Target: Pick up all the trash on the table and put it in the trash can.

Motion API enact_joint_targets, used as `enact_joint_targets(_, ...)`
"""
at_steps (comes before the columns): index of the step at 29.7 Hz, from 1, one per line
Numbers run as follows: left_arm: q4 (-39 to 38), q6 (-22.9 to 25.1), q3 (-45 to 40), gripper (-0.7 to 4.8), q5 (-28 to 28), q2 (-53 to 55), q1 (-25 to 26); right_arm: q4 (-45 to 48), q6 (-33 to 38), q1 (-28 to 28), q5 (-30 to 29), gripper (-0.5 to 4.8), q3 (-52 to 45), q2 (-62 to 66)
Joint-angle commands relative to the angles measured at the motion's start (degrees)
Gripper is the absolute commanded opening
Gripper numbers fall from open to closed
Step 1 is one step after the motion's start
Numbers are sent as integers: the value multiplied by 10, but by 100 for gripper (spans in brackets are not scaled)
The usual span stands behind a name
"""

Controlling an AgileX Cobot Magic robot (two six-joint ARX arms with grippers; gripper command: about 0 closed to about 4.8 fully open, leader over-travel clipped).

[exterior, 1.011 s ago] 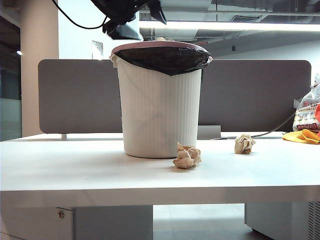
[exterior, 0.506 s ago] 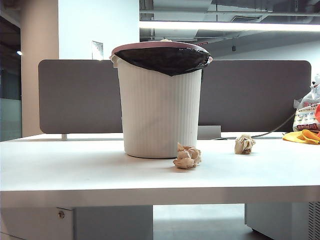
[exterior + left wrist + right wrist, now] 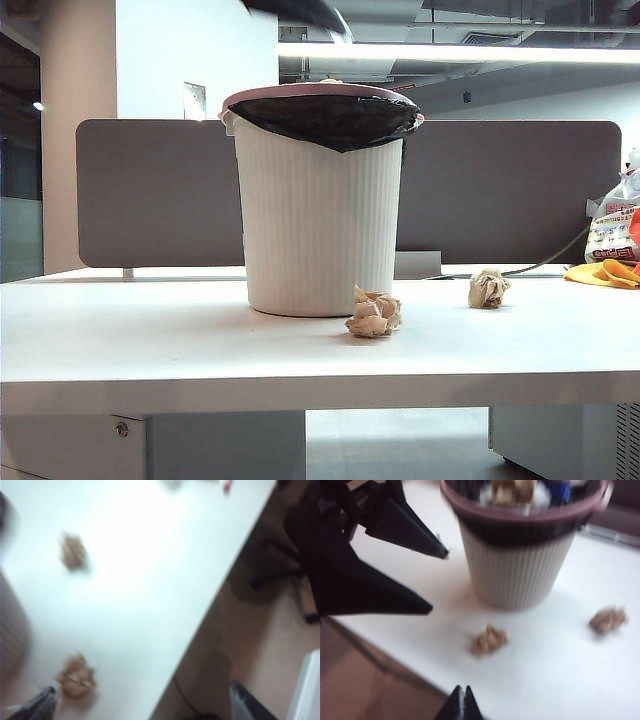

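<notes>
Crumpled wads of beige-tan paper sit on the wide white bench [image 3: 150, 340]: the looser wad [image 3: 374, 313] lies just in front of the large white ribbed plastic trash can [image 3: 322, 230], at about five o'clock from its base, and the tighter wad [image 3: 489, 289] lies well apart at three o'clock. A third beige wad [image 3: 512, 491] shows inside the can's black liner, below the pink rim. The left end effector [image 3: 142, 702] hangs high over the bench edge, fingers spread wide and empty, above the looser wad. The right end effector [image 3: 461, 705] is pressed together, empty, hovering at six o'clock of the can.
</notes>
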Motion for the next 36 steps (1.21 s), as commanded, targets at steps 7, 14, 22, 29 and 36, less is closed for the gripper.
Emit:
enact_joint_targets(7, 217, -66, -202, 479, -78, 23, 1, 2, 18, 1, -7, -9, -75, -71)
enact_joint_targets(14, 323, -118, -221, 479, -149, 104, -5, 3, 28, 1, -25, -9, -94, -72)
enact_joint_targets(22, 336, -157, -212, 479, -143, 178, -5, 19, 33, 1, -25, -9, -98, -70)
enact_joint_targets(29, 356, -157, -212, 479, -144, 205, -2, 24, 33, 1, -25, -9, -98, -70)
enact_joint_targets(36, 410, -157, -211, 479, -163, 213, -2, 25, 33, 1, -24, -9, -98, -69)
